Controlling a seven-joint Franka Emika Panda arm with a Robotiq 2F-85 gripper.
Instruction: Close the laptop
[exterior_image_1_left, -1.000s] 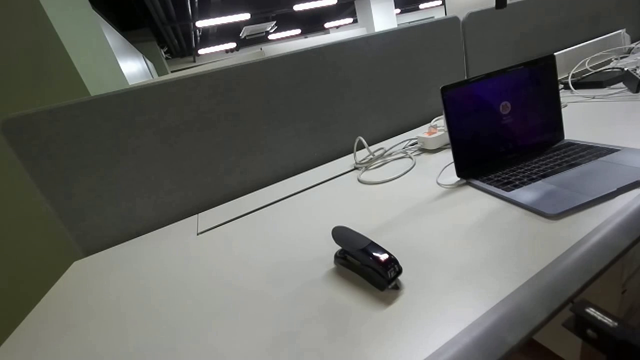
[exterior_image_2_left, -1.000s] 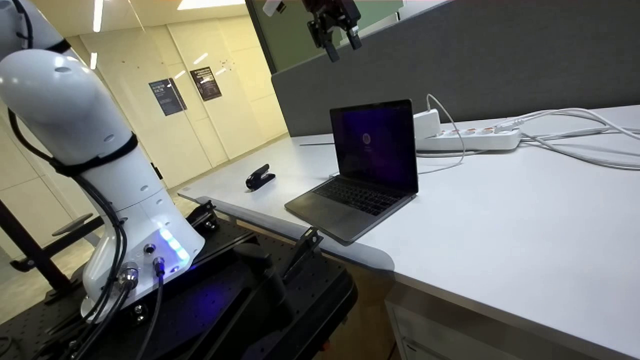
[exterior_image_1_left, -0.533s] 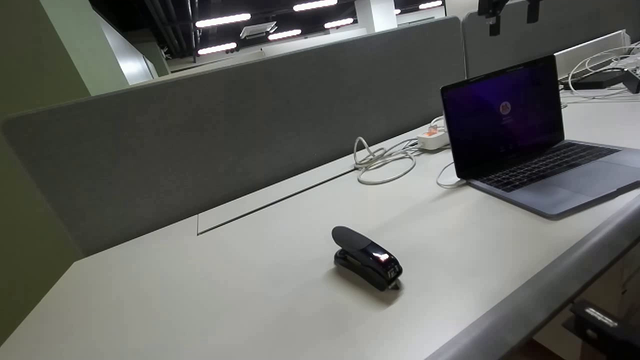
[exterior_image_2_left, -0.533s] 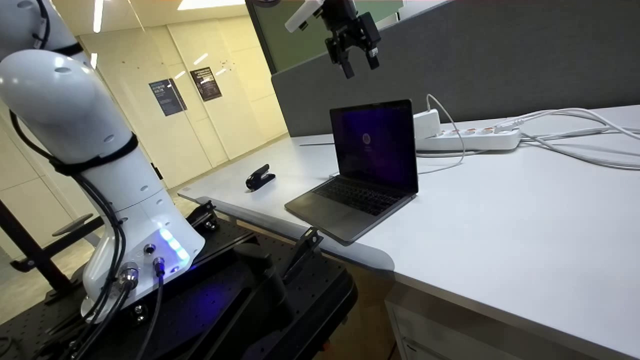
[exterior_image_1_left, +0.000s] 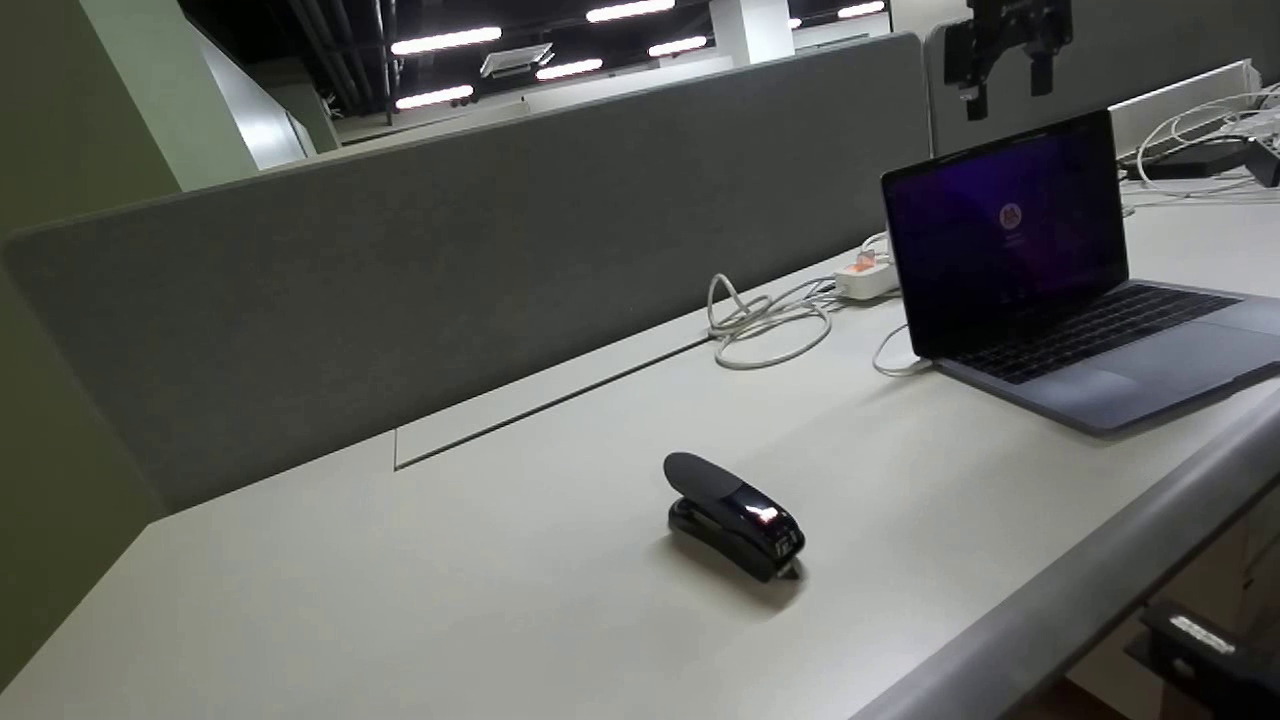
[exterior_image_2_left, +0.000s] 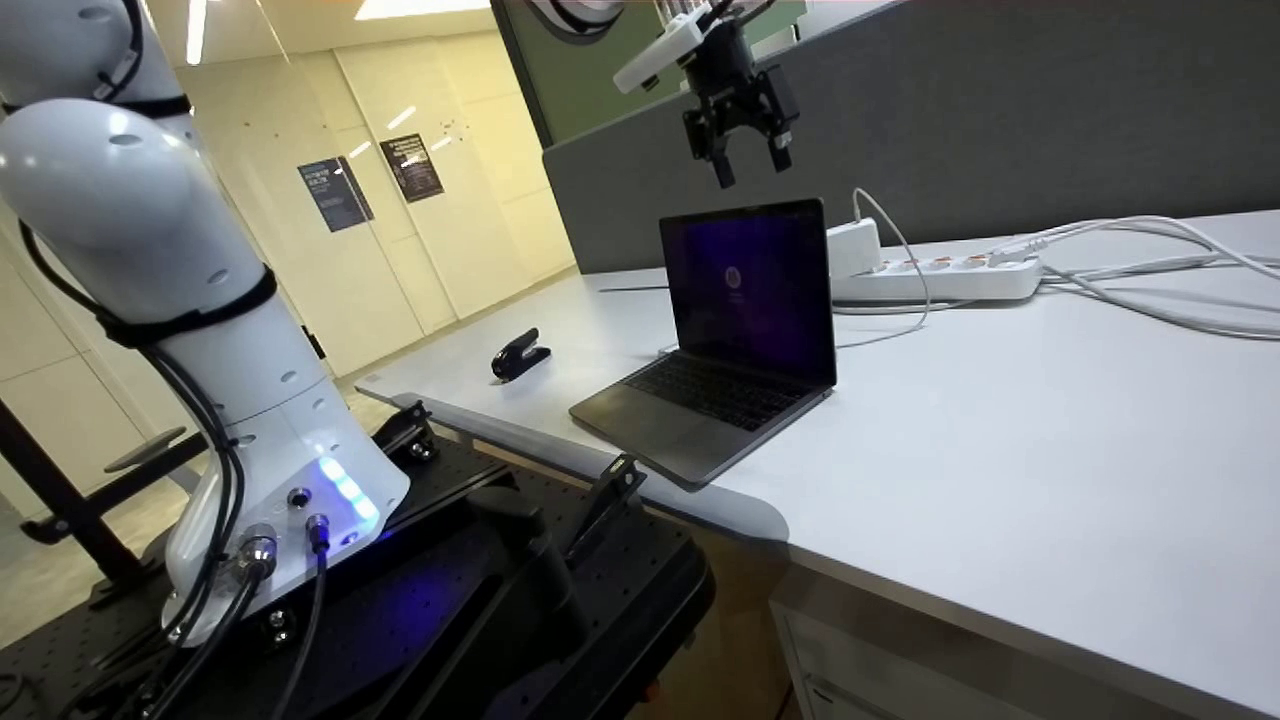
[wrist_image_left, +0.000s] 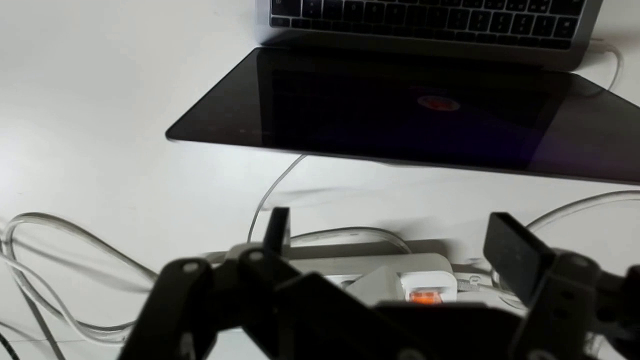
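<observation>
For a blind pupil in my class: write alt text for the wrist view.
An open laptop seen from above, its keyboard cut off by the top edge and its dark screen running off the right. A black gripper, open and empty, juts up from the bottom edge in front of a power strip; pale cables lie on a white table.

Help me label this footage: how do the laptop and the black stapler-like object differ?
The laptop is far larger than the black stapler-like object. The laptop is silver-grey with a lit purplish screen; the black stapler-like object is glossy in part, with no screen visible. Both rest on the white desk, apart.
</observation>
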